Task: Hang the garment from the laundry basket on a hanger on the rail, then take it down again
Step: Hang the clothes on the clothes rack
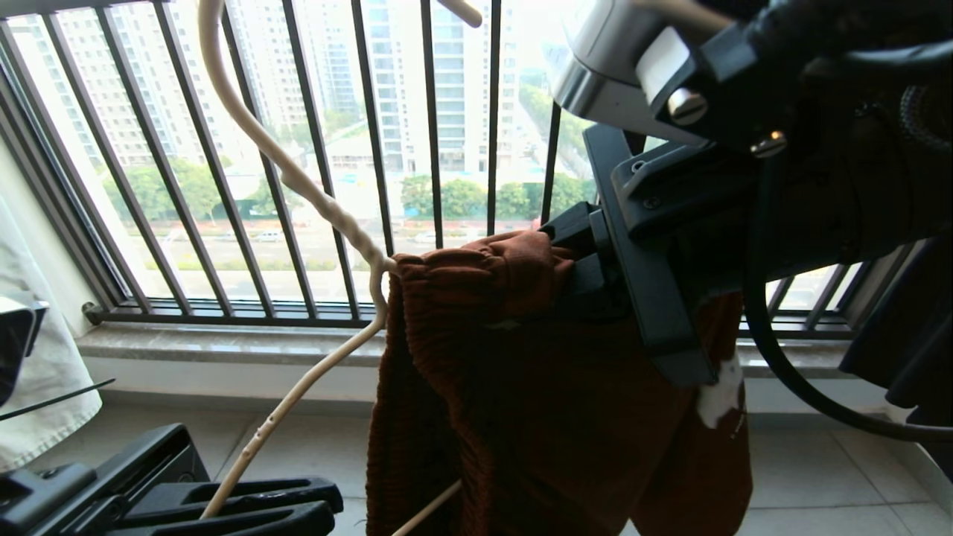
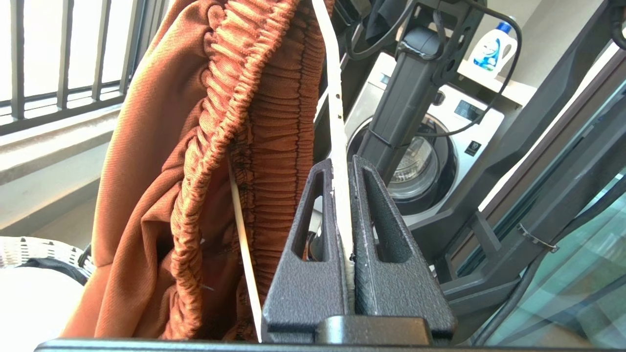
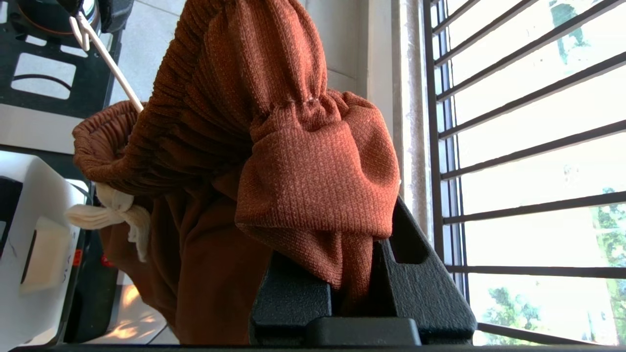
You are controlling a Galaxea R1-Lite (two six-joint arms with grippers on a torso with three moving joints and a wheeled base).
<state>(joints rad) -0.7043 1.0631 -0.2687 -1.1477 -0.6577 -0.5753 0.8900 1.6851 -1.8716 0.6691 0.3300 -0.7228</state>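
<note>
Right end effector (image 3: 359, 288) raised level before the railing (image 1: 313, 149), pinching the shorts' (image 1: 536, 402) bunched waistband, left end effector (image 2: 349, 244) low, pointing sideways, clamped on the hanger (image 1: 298, 186) wire, shorts draped over hanger

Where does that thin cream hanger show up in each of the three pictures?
Head view: the hanger runs from the top edge down left of centre; the left gripper clamps its lower arm.
Left wrist view: one arm stands at centre, pinched between the fingers.
Right wrist view: only a thin end pokes from the fabric near the upper left corner.
Shared landmark: the rust-brown shorts, draped on it in all three.
</note>
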